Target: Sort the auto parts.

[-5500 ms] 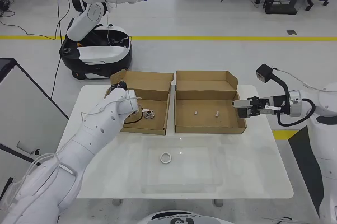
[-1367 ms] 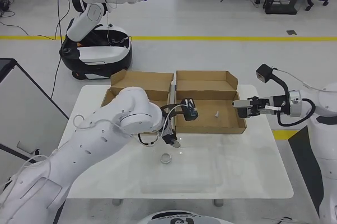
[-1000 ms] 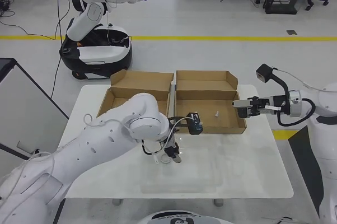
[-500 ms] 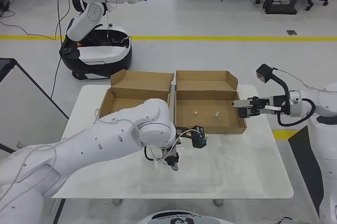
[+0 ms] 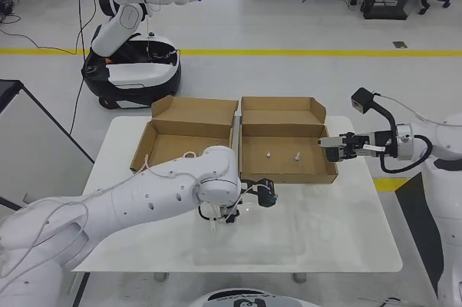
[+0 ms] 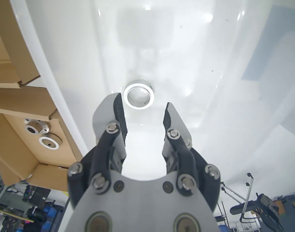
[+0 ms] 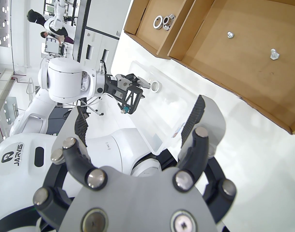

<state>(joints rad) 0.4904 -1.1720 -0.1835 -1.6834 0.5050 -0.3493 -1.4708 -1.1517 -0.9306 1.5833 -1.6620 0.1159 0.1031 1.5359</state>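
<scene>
Where the left gripper hangs: low over the table, about 7 o'clock from its middle, jaws released and holding nothing.
Metal ring: flat on the white surface just past the left gripper's fingertips, closer to one pad than the other; whether that pad touches it cannot be told. From above, the left arm covers it.
Clear tray: the ring seems to lie inside it; its rim is faint from above.
Left cardboard box: at 11 o'clock. A flanged hub and a second ring sit side by side, touching or nearly so. From above, the arm hides the hub and most of that ring. The left wrist view cuts the box off at its edge.
Right cardboard box: at 1 o'clock, beside the left box. Two bolts lie apart on its floor, too small from above to make out well.
Right gripper: at 2 o'clock, by the right box's outer wall, jaws spread and holding nothing.
</scene>
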